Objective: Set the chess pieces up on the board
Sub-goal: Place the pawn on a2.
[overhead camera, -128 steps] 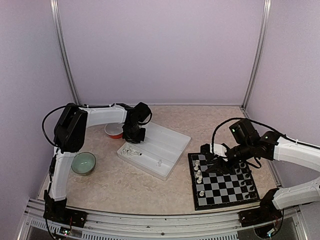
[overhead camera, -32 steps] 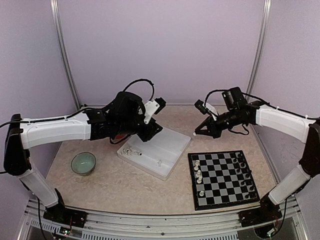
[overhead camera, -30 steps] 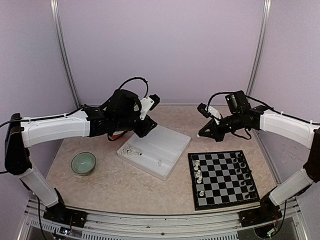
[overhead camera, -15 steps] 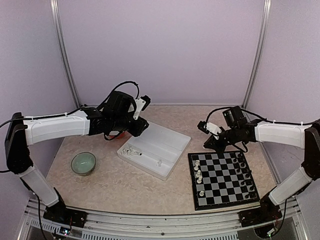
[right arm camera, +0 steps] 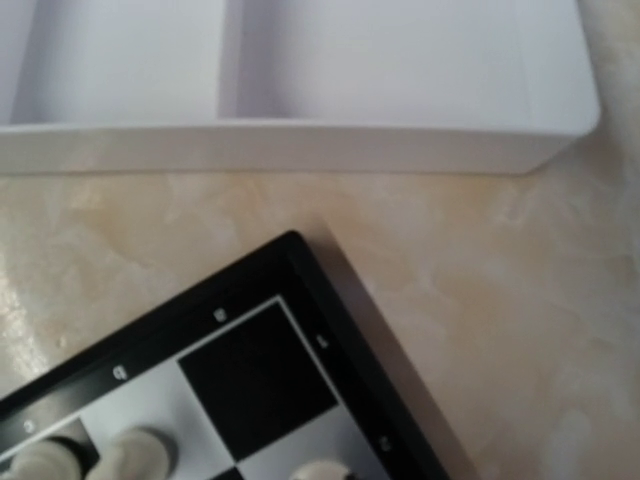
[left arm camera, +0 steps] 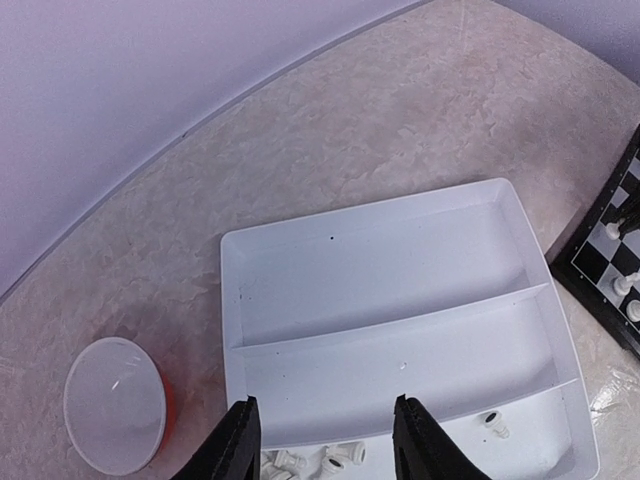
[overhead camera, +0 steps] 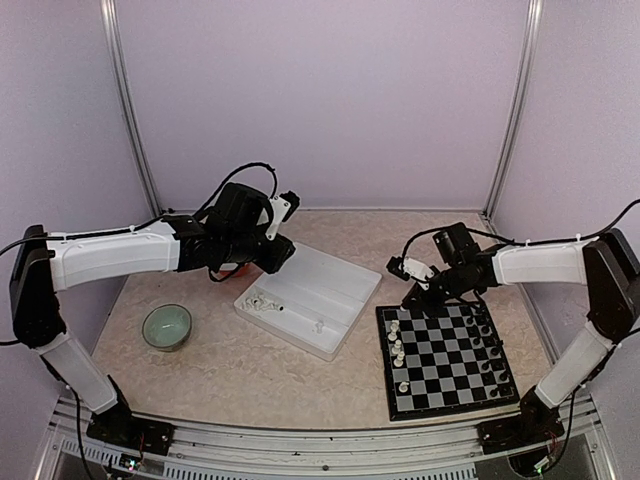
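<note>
Two arms: the left gripper [left arm camera: 325,402] hangs over the white divided tray [left arm camera: 380,270]; the right gripper [overhead camera: 412,292] sits low at the far left corner of the chessboard [overhead camera: 450,377].
Left gripper: fingers partly open, holding nothing.
Right gripper: fingers almost closed.
Chessboard: flat on the table, just right of the tray.
Chess pieces: white pieces [overhead camera: 397,345] stand along the board's left side, black pieces [overhead camera: 487,352] along its right; loose white pieces [left arm camera: 318,461] lie in the tray's nearest compartment.
Bowls: a red bowl [left arm camera: 115,405] beside the tray.
</note>
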Robot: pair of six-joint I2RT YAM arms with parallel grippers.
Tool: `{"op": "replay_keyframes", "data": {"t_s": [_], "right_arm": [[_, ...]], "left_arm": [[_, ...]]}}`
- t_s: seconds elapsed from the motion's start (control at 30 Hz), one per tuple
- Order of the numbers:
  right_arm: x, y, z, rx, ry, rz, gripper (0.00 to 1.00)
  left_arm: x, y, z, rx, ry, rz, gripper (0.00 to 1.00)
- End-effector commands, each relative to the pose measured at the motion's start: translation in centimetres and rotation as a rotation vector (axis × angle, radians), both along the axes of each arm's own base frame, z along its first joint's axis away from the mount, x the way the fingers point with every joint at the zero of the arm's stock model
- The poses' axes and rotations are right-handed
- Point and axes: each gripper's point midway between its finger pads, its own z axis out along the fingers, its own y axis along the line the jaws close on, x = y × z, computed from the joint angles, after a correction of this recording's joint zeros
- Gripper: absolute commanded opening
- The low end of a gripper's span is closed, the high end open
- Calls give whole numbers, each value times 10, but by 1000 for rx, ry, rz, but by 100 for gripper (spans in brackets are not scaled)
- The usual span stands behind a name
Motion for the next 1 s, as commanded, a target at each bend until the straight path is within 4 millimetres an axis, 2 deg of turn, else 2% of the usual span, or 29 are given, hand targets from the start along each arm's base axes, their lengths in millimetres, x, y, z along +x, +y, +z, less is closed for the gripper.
{"op": "replay_keyframes", "data": {"t_s": [0.0, 0.27, 0.67, 0.87, 0.97], "right_arm": [[-2, 11, -7, 13, 14, 36, 0], [-4, 10, -21, -24, 39, 35, 1], [-4, 1, -19, -51, 12, 9, 4], [-4, 3, -17, -43, 23, 6, 17], [-3, 6, -7, -23, 32, 0, 24]], "left_arm": [[-2, 4, 4, 9, -7, 14, 46], [-1, 6, 1, 19, -4, 19, 46], [-1, 6, 1, 20, -2, 22, 46], [0, 6, 1, 18, -2, 27, 46], [1, 8, 1, 6, 6, 48, 46]]}}
